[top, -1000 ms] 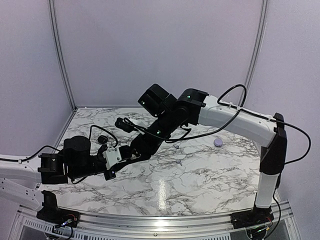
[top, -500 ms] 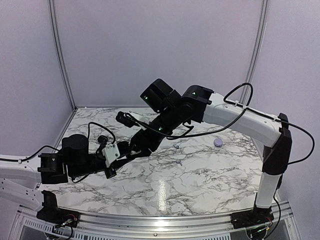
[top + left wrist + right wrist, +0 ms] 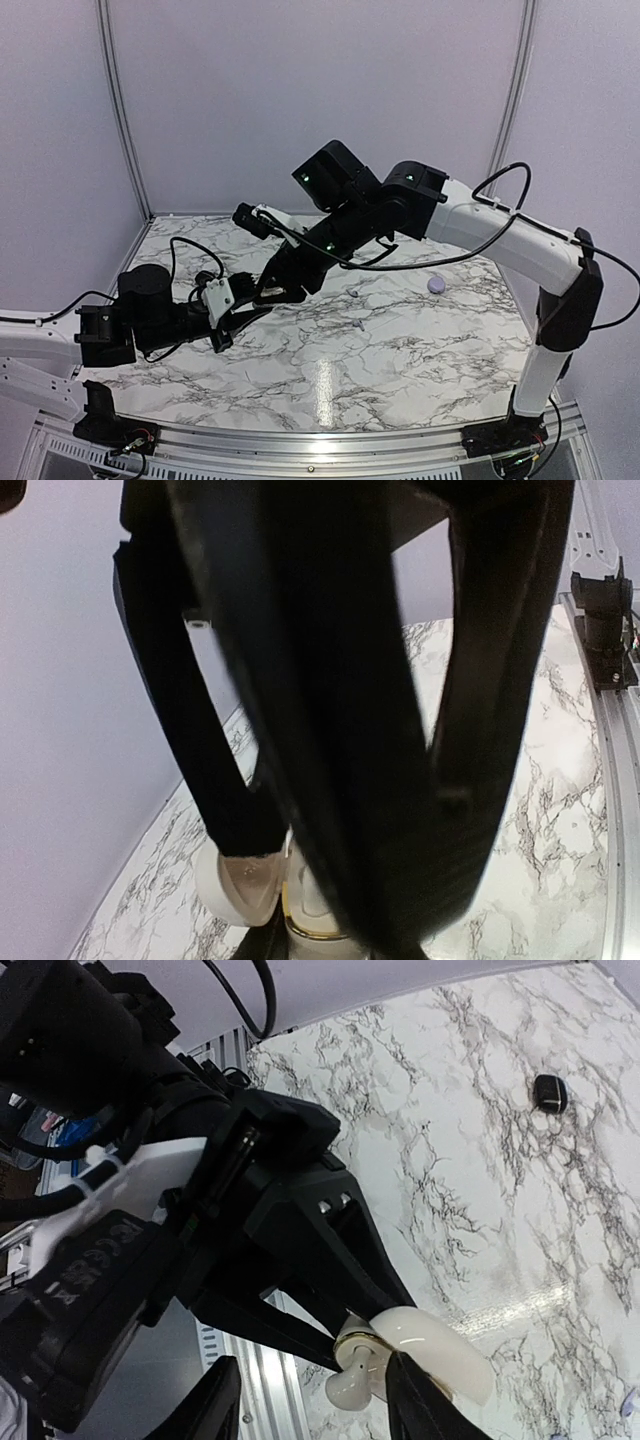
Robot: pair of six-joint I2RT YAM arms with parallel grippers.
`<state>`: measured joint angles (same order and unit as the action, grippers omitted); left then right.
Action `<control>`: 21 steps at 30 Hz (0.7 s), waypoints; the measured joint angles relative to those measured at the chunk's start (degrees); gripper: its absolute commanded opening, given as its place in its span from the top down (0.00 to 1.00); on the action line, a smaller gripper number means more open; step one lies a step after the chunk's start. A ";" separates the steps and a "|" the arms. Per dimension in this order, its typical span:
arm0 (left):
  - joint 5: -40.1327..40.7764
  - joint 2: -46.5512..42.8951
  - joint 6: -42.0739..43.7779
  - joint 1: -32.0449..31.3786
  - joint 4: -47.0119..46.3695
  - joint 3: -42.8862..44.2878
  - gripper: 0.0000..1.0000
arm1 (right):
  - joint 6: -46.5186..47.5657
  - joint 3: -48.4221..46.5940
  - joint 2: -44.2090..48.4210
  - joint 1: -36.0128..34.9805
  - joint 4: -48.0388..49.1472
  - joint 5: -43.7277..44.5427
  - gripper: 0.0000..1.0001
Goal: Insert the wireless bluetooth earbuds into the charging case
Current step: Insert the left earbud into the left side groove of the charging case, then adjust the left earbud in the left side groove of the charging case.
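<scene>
Now stretched low, left end effector (image 3: 258, 303) clamps the charging case (image 3: 430, 1345); right end effector (image 3: 310, 1410) angles down, parted

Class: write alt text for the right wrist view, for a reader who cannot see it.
The left gripper holds an open cream charging case over a marble table. A small black case lies on it farther off.
</scene>
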<state>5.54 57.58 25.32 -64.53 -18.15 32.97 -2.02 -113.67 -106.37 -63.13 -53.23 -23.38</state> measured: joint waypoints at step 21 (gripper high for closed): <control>-12.15 -2.91 -12.39 4.68 -11.39 -2.62 1.00 | 10.97 21.94 18.38 3.82 20.92 2.40 0.28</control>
<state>-6.61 54.68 12.93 -59.86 -29.54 30.35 8.95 -91.72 -87.99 -59.31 -32.32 -20.97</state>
